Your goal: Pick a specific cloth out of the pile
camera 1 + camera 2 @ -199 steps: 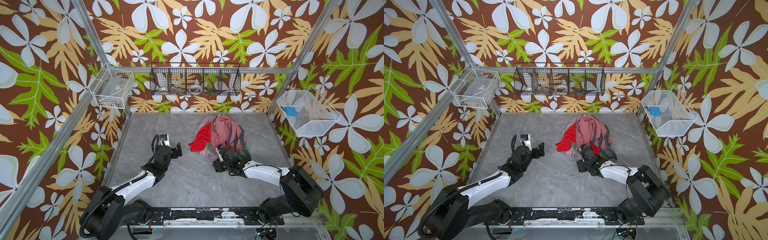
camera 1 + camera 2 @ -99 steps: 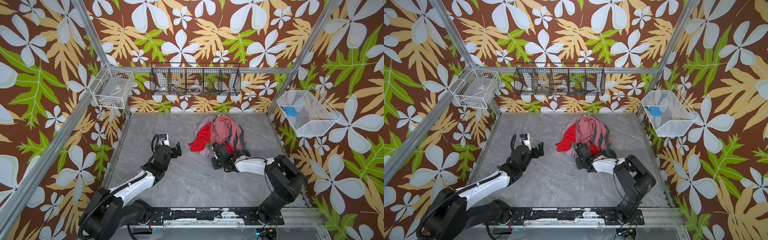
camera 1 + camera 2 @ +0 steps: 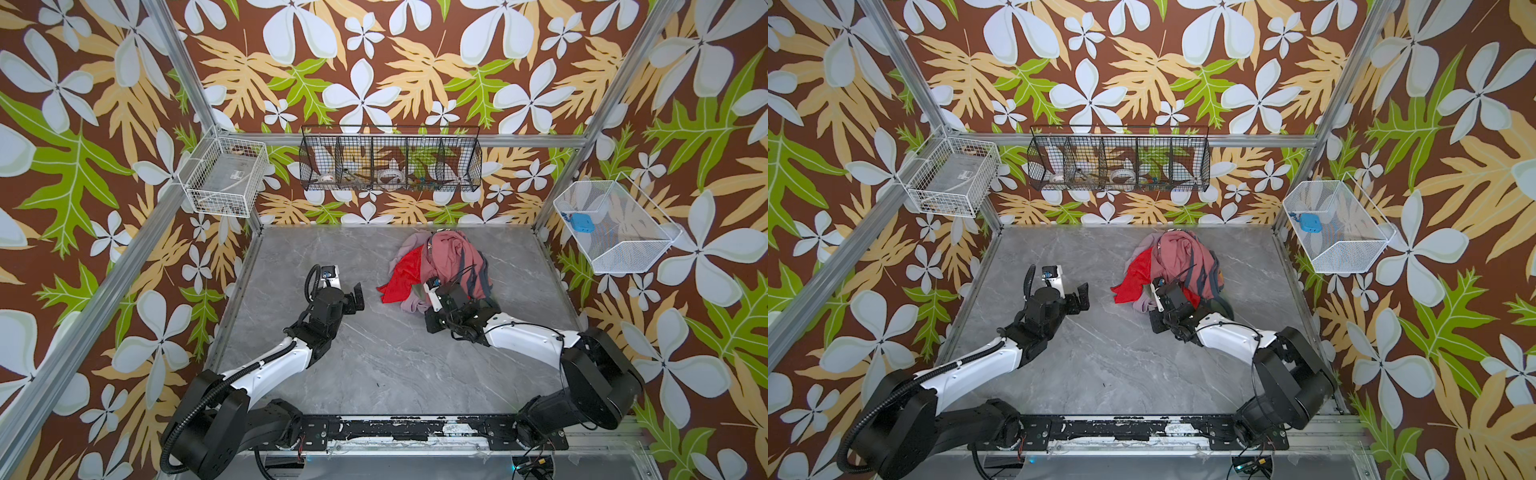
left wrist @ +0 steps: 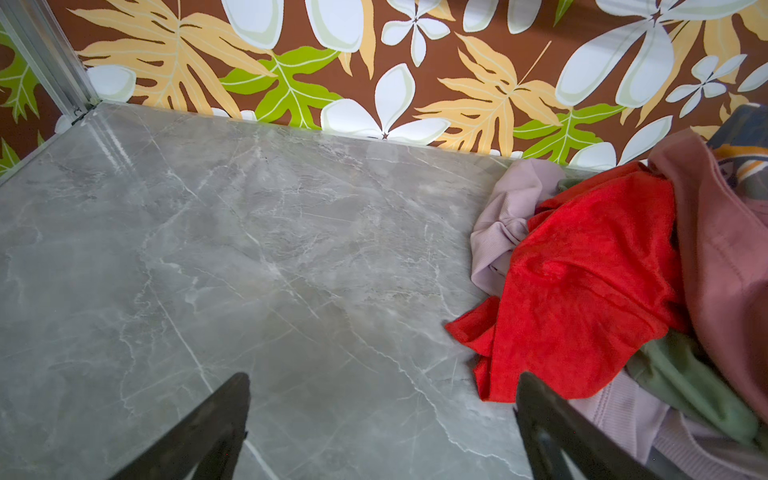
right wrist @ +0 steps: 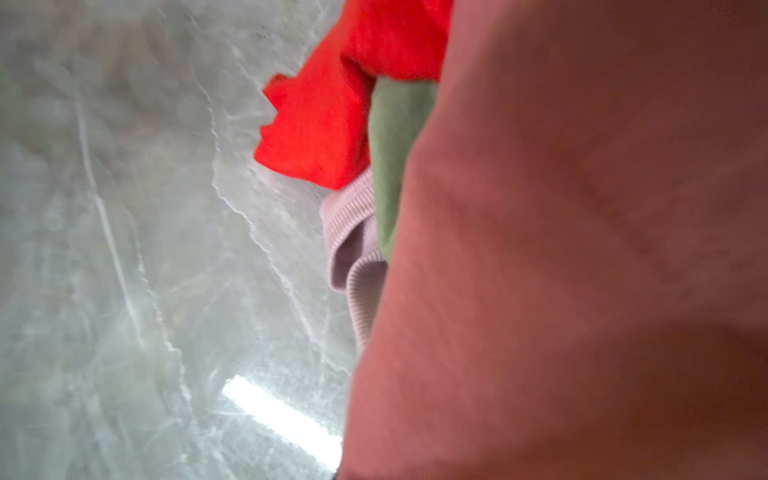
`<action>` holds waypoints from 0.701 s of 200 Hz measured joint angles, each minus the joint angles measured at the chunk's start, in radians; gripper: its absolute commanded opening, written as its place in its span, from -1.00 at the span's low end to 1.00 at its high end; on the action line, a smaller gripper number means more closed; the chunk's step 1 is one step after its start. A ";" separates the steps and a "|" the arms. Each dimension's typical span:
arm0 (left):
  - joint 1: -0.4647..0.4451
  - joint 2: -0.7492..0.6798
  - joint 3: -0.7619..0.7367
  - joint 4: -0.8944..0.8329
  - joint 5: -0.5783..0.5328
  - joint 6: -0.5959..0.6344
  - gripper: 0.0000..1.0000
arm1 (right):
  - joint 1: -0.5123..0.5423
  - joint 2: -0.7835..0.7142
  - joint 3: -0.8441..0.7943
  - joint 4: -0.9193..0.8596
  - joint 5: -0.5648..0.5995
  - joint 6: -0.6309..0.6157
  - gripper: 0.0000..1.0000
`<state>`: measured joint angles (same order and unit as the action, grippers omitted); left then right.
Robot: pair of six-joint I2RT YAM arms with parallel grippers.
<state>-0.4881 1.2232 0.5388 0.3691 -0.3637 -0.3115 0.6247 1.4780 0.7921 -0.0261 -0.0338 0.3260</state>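
Bimanual cell seen from above, with a grey marbled desk [image 3: 374, 374] enclosed by leaf-patterned walls. The pile [image 3: 1179, 257] sits a little right of the middle of the desk, close to the back wall. The cloth [image 3: 409, 305], pale lilac and ribbed at its hem, lies at the bottom of the pile. Only its near-left foot and a far-left fold [image 4: 507, 220] show. Over it lie a bright red cloth [image 3: 401, 274], an olive green garment [image 4: 685, 382] and a dusty-rose garment [image 3: 451, 253] that caps the heap, with grey-blue fabric [image 3: 478, 278] on the right flank. The right gripper [image 3: 451, 296] is pushed into the near edge of the pile. Its jaws are closed, and dusty-rose fabric fills the right half of the right wrist view, so what they pinch cannot be told. The left gripper [image 3: 358, 297] stands over bare desk just left of the red cloth, jaws wide apart and holding nothing. On the walls hang a black wire basket [image 3: 390, 162], a white wire basket [image 3: 224, 178] and a white mesh basket [image 3: 615, 232] holding a blue object [image 3: 579, 222].
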 measured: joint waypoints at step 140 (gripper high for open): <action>-0.087 0.209 0.172 -0.023 0.214 0.042 1.00 | -0.063 -0.278 0.016 0.127 -0.202 0.010 -1.00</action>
<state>-0.5755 1.4326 0.7109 0.3462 -0.1501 -0.2691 0.5613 1.1999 0.8085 0.1009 -0.2356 0.3359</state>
